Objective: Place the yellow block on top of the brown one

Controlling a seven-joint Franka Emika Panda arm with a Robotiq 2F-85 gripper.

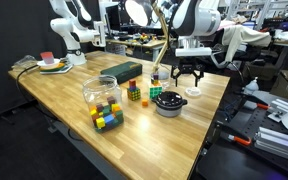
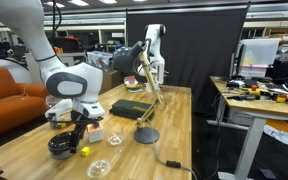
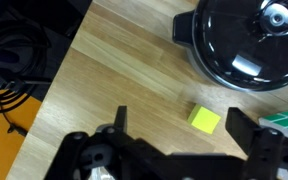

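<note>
Open gripper (image 3: 179,125) over the yellow block (image 3: 205,119) — nothing gripped.

In an exterior view the gripper (image 1: 188,84) hangs above the wooden table (image 1: 64,95), just beside a black pot (image 1: 168,102). In an exterior view the yellow block (image 2: 85,151) lies on the wood under it, next to the pot (image 2: 62,146). Wrist view — fingers spread wide, block between them, clear of the pot.

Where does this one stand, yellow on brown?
Nothing is done yet: the yellow block lies on the table beside the black pot, ungrasped. In hand: the open gripper hovers over it. Left: grasp, carry, and set it on the brown block, which I cannot pick out here.
</note>
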